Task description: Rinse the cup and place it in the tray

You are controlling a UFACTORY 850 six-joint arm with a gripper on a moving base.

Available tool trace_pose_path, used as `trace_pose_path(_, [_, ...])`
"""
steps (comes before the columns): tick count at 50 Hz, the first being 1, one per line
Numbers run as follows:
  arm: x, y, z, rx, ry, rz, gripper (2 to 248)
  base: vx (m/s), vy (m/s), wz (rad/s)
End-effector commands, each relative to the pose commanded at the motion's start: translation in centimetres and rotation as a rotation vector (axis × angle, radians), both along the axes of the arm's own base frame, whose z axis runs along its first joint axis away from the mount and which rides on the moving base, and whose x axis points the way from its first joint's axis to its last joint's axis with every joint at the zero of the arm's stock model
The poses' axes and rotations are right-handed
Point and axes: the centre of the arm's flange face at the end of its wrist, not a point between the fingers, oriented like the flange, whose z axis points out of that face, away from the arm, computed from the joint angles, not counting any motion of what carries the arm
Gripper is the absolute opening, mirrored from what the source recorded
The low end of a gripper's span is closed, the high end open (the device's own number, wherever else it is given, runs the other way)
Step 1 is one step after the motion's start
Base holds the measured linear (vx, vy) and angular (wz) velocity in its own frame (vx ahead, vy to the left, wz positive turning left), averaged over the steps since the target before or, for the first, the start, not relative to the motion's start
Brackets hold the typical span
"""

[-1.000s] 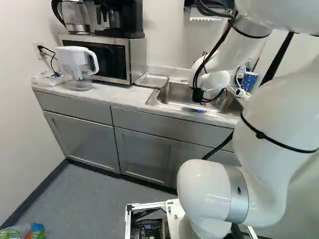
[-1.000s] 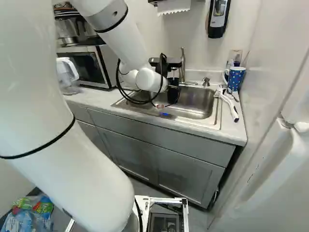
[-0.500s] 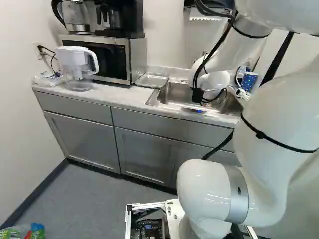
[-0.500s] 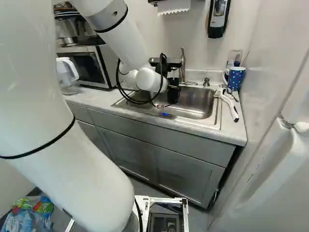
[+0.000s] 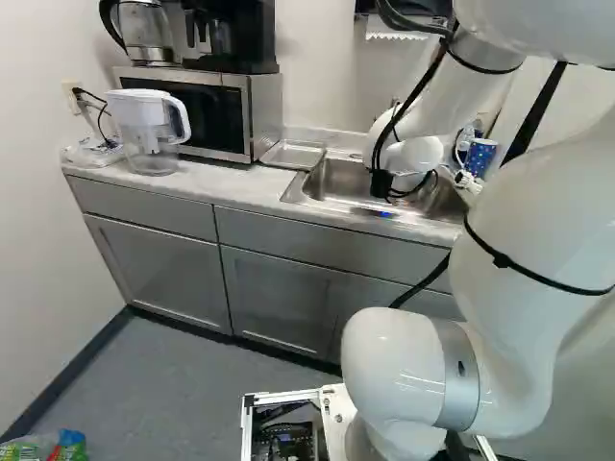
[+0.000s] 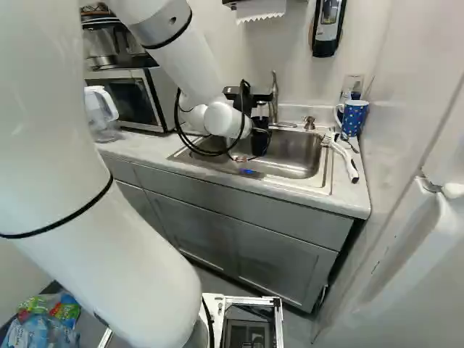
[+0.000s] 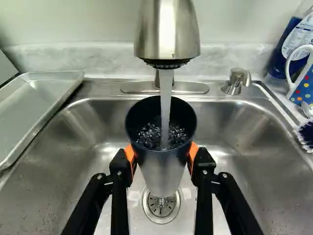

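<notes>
Cup: navy inside, upright over the sink (image 7: pixel 237 125), its open mouth right under the tap (image 7: pixel 167 30); drain (image 7: pixel 161 207) below it.
Jaws: clamped on the cup (image 7: pixel 159 169), orange pads (image 7: pixel 194 151) pressing it from two sides.
Water (image 7: pixel 166 110): on, falling straight into the cup and bubbling inside.
Tray (image 7: pixel 35 105): on the desk (image 5: pixel 226 187), between the microwave (image 5: pixel 197 113) and the sink, nothing on it.
Done: cup gripped, tap running, rinse under way. Whether the inside is clean, I cannot tell.
Left: likely finish the rinse, tip the water out, clear the tap, and set the cup in the tray. Roughly halfway, I'd judge.
Watch: a full cup could slop if swung over early, and wet sides may slip.
</notes>
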Motion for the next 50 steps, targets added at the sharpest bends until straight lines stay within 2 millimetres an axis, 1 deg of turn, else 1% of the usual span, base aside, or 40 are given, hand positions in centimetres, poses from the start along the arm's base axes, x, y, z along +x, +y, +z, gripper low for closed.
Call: trace_pose_path(50, [0.00, 0.00, 0.00, 0.000, 0.000, 0.000, 122, 0.000, 0.000, 0.000])
